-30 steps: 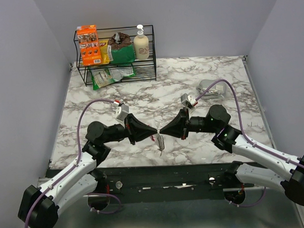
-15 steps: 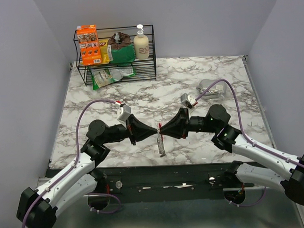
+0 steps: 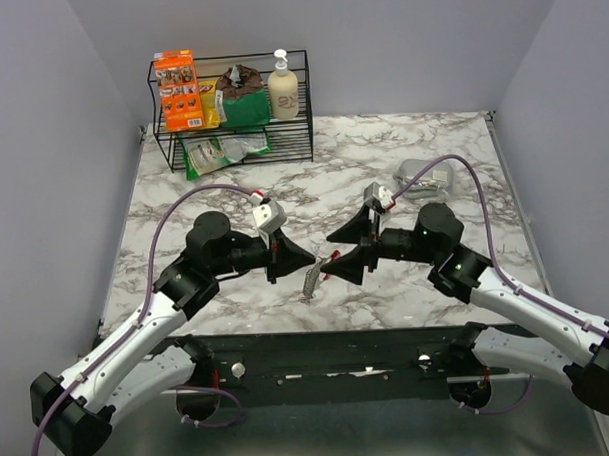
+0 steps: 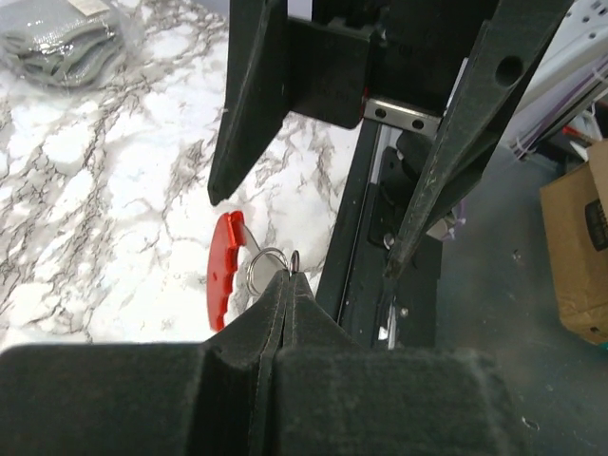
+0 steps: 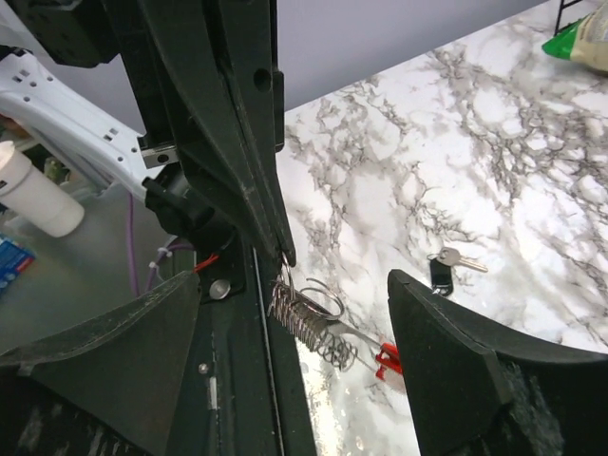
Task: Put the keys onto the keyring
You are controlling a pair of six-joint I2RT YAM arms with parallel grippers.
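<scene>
Marbled bench (image 3: 382, 155). L hand (image 4: 288, 277) pinched shut on the wire loop of the keyring (image 3: 310, 281), which dangles nr bench front edge. R hand (image 3: 327, 258) wide open, empty, just beside it; black key (image 5: 440, 275) lies on bench, apart.

Gray-veined white marble desk (image 3: 382, 155) beneath left pincer (image 3: 313, 265). Plain pale lavender walls (image 3: 408, 44) beyond, both sides. Black wire rack (image 3: 239, 127) far behind it, leftward. Even, soft light.
</scene>
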